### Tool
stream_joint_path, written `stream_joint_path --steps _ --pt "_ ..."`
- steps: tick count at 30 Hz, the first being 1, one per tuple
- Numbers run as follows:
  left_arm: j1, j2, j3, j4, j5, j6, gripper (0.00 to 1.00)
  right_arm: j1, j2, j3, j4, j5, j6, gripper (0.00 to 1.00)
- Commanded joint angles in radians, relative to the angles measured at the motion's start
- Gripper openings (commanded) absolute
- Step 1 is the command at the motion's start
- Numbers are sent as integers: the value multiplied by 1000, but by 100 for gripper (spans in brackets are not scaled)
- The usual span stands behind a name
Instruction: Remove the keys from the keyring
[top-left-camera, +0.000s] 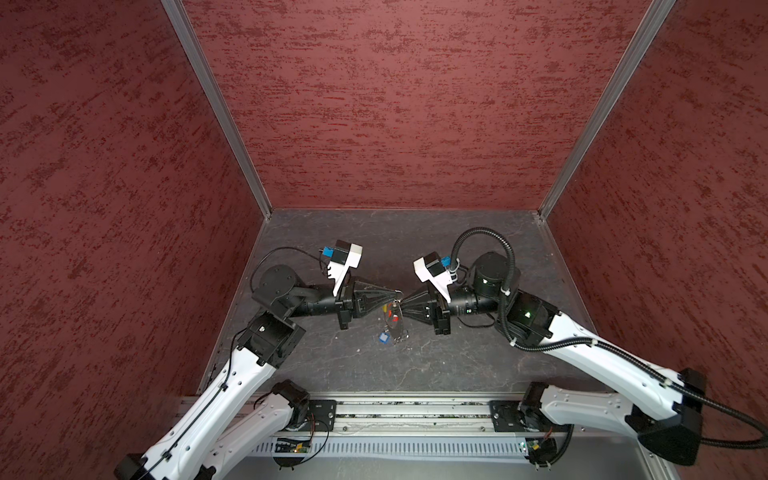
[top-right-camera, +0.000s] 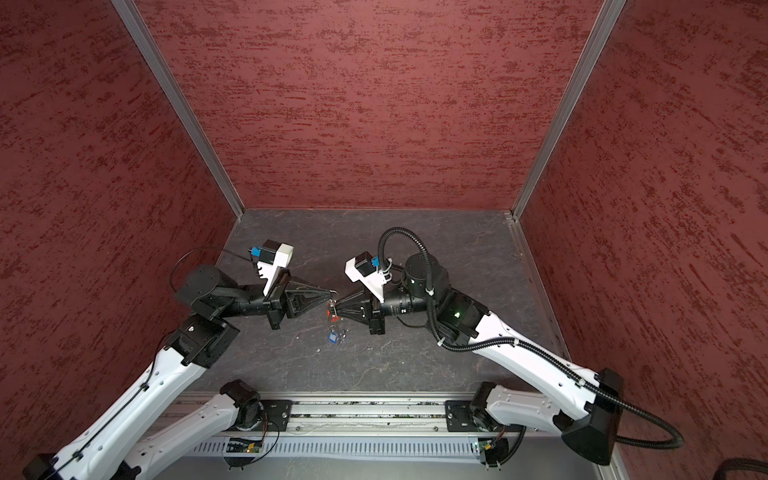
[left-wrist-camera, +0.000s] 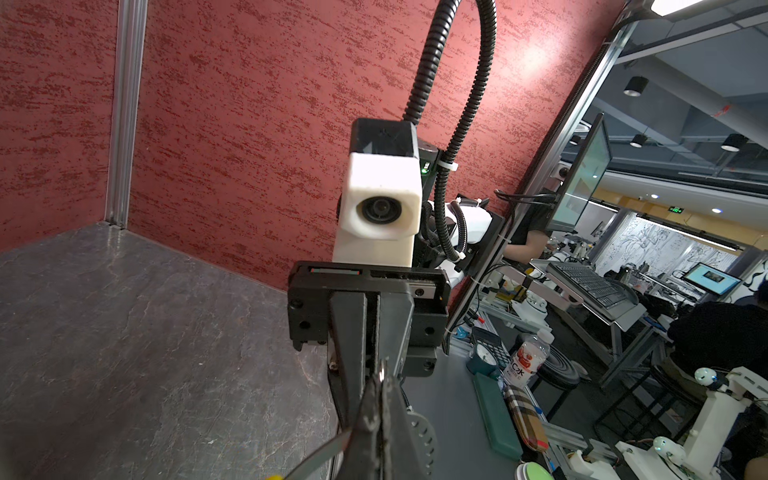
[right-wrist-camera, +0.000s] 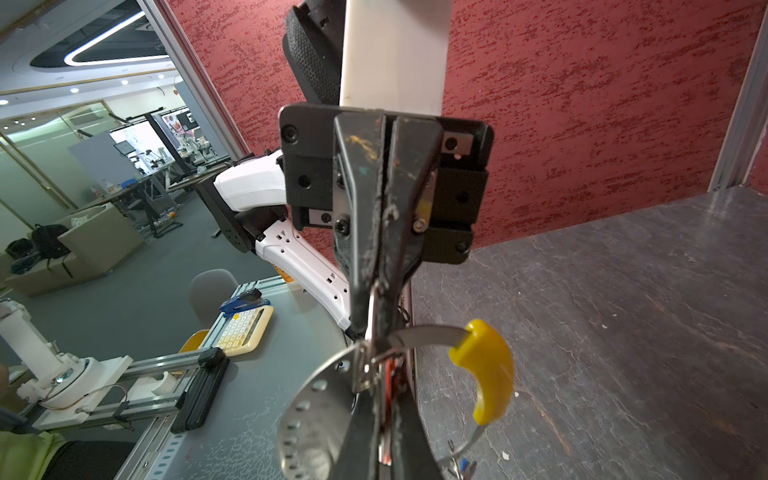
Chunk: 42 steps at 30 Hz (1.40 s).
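Right wrist view puts you, I judge, at the start: the thin strap keyring with a curved yellow section (right-wrist-camera: 484, 370) hangs under both claws. The dark key with an oblong red-orange plastic tag (top-left-camera: 395, 318) and the blue-tagged key (top-left-camera: 383, 337) dangle below, apparently not yet off. Next, one claw should anchor while the other works a key off. Your left claw (top-left-camera: 392, 294) is clenched on the keyring's top. Your right claw (top-left-camera: 404, 303), just beside, is clenched too, seemingly on it. Both forearms lie level, tip to tip.

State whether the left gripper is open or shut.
Shut. In the left wrist view the left gripper is closed with no gap, pinching a thin silver ring of the keyring.
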Motion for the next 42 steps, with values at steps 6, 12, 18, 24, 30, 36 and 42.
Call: stream_joint_path --steps 6,12,18,24,30,36,42 --pt "-5 -28 27 -22 -13 57 0 14 -80 19 -64 132 -33 24" --pt "-6 -41 27 -76 -31 96 0 14 -172 -1 -42 275 -34 50" --pt "-12 -38 19 -62 -44 94 0 14 -130 6 100 248 59 50" --pt "-15 -53 16 -79 -62 101 0 14 -63 18 154 189 122 41" --pt "-15 -69 9 -90 -84 113 0 14 -53 9 184 140 155 33" --pt "-13 -74 3 -87 -99 112 0 14 -56 -7 200 131 173 25" --pt "-14 -78 6 -95 -111 113 0 14 -49 -16 217 98 189 18"
